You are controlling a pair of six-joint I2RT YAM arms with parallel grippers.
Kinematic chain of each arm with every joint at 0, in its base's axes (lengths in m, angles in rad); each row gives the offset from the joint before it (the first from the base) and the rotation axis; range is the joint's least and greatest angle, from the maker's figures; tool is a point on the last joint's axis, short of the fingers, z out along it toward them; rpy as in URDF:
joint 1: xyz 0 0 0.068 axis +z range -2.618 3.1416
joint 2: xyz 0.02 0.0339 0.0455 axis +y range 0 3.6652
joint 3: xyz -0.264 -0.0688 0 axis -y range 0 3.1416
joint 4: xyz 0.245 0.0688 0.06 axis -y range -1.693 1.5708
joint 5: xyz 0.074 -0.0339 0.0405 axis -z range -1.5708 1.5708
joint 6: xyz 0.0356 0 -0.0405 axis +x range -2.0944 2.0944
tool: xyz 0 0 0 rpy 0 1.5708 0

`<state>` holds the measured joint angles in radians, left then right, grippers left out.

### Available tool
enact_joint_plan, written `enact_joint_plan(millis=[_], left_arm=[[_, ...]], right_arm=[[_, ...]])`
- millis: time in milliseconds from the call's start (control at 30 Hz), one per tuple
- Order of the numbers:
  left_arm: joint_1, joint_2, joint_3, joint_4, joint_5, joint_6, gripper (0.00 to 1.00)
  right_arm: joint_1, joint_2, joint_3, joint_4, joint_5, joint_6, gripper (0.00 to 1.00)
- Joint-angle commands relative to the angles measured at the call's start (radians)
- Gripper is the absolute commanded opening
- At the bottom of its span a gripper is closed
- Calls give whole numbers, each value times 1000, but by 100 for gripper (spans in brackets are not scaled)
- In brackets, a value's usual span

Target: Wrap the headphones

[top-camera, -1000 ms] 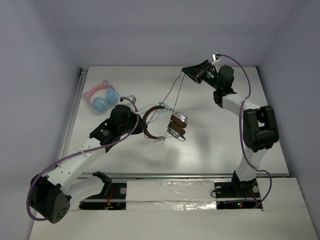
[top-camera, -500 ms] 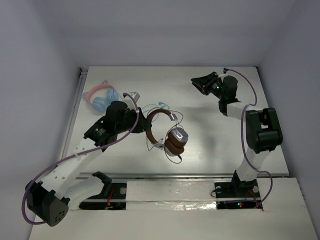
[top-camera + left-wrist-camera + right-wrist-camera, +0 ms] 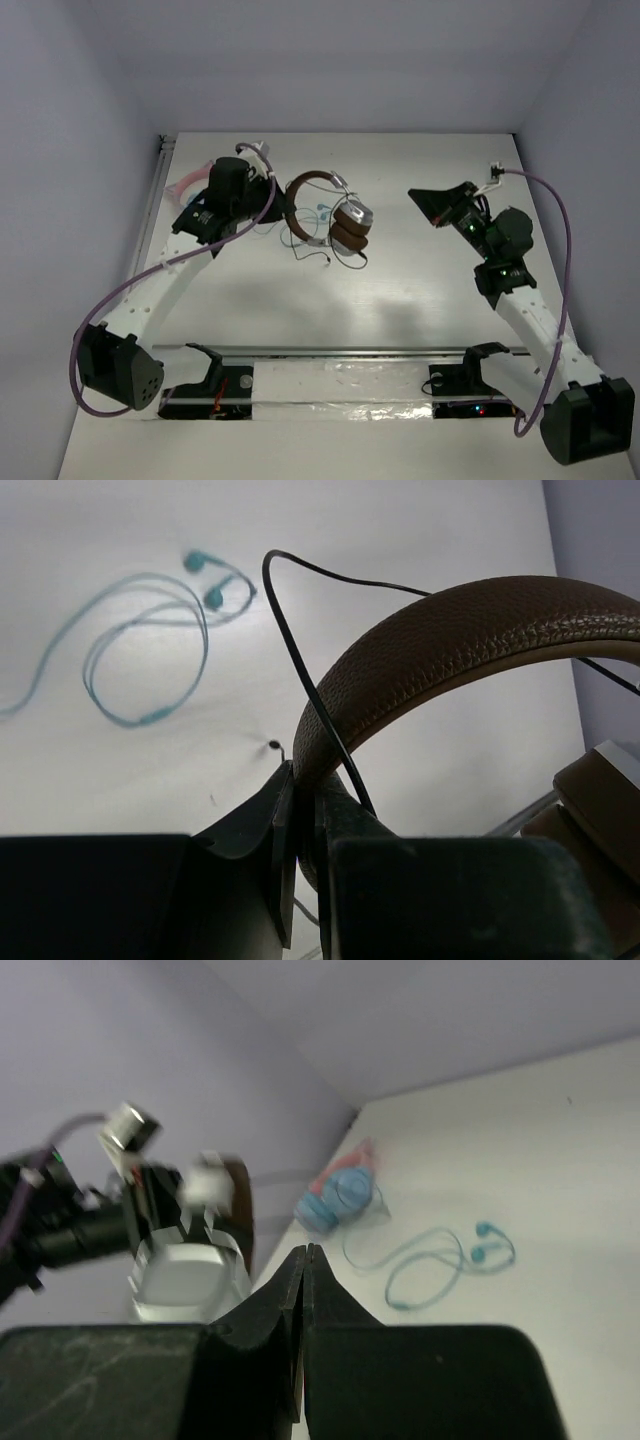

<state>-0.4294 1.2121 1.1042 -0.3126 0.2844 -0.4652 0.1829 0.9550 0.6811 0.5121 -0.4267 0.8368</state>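
The headphones (image 3: 335,215) hang well above the table at back centre, with a brown headband (image 3: 450,630), brown pads and silver cups (image 3: 185,1270). My left gripper (image 3: 280,208) is shut on the headband's left end, and its jaws (image 3: 305,810) pinch the leather. The thin black cable (image 3: 300,660) crosses the headband in the left wrist view and trails loose below the cups (image 3: 330,258). My right gripper (image 3: 415,194) hovers to the right of the cups, apart from them. In the right wrist view its jaws (image 3: 305,1252) are shut with nothing between them.
Pink-and-blue cat-ear headphones (image 3: 340,1195) lie at the back left, partly hidden behind my left arm (image 3: 190,185). Thin teal earbuds (image 3: 150,630) lie coiled on the table under the headband. Walls close the table on the left, back and right.
The left gripper has carried the headphones toward the back of the table. The right gripper let go of the cable, shut empty, and drew back to the right and nearer.
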Motion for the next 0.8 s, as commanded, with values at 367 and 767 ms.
enact_joint_plan(millis=[367, 767], left_arm=[[61, 110, 364, 7, 55, -76, 0], [61, 96, 327, 44, 64, -205, 0]], right_arm=[[418, -208, -115, -80, 40, -295, 13], [865, 175, -22, 202, 624, -539, 78]])
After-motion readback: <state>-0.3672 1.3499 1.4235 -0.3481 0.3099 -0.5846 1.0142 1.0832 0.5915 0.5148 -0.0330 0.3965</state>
